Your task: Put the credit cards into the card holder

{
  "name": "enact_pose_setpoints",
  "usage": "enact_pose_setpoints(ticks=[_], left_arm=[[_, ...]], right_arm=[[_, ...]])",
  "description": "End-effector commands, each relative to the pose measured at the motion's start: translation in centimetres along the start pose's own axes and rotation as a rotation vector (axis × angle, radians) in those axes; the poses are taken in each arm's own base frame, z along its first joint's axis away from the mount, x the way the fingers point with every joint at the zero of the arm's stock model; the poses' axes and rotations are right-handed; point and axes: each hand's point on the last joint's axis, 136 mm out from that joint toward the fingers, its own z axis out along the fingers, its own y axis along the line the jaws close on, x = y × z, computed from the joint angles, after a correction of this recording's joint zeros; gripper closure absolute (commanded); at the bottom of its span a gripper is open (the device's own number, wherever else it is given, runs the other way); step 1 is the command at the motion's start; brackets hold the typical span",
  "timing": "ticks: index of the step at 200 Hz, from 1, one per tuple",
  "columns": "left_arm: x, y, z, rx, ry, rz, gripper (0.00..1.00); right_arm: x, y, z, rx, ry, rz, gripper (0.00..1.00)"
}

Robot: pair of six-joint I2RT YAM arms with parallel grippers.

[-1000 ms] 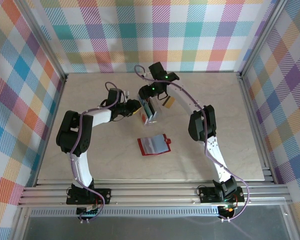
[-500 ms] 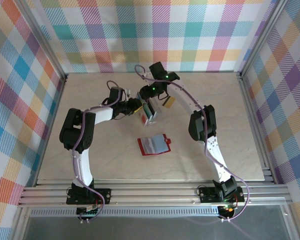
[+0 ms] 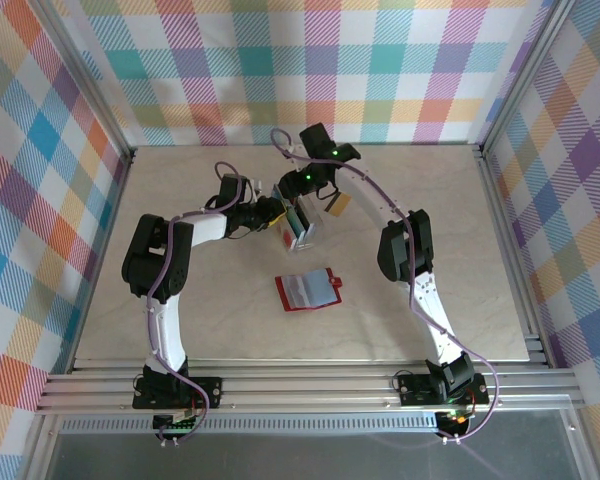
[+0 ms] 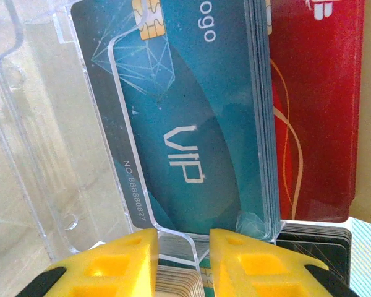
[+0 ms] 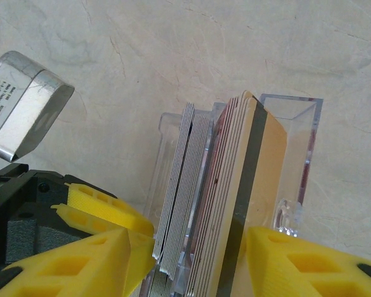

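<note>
Several cards [image 5: 235, 185] stand on edge in a clear rack [image 5: 294, 117] toward the far edge of the worktop [image 3: 430, 210]. The red card holder [image 3: 308, 290] lies open near its middle. These cards look light, stiff and slick, best pinched across the flat faces near the top edge. Astride the stack, the right gripper [image 5: 201, 247] has its fingers spread. At the rack's rim the left gripper [image 4: 182, 247] is nearly closed; whether it pinches, I cannot tell.

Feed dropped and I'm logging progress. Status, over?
Left gripper narrow at the edge of the clear rack; right gripper astride the cards in it; grips unclear. The wallet lies open on the table. Nothing between rack and wallet.
</note>
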Motion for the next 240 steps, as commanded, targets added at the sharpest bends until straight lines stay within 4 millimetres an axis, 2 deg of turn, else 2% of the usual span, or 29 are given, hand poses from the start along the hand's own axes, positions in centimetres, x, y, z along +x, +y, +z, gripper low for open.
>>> enact_pose_setpoints(ticks=[1,132,179,240], left_arm=[[-0.7,0.1,0.3,0.0,-0.001,-0.001,0.72],[-0.7,0.5,0.6,-0.007,0.002,-0.007,0.73],[-0.7,0.5,0.6,-0.008,0.002,-0.007,0.74],[-0.7,0.7,0.6,-0.012,0.003,-0.01,0.74]], right_arm=[[-1.1,2.3,-2.2,-0.065,-0.026,-0.002,0.49],[-1.6,2.6,-3.4,-0.067,-0.049,-0.007,0.52],[-1.6,2.5,-3.3,-0.061,-0.048,-0.005,0.54],[-1.6,2.2,-3.4,-0.046,-0.049,0.0,0.61]])
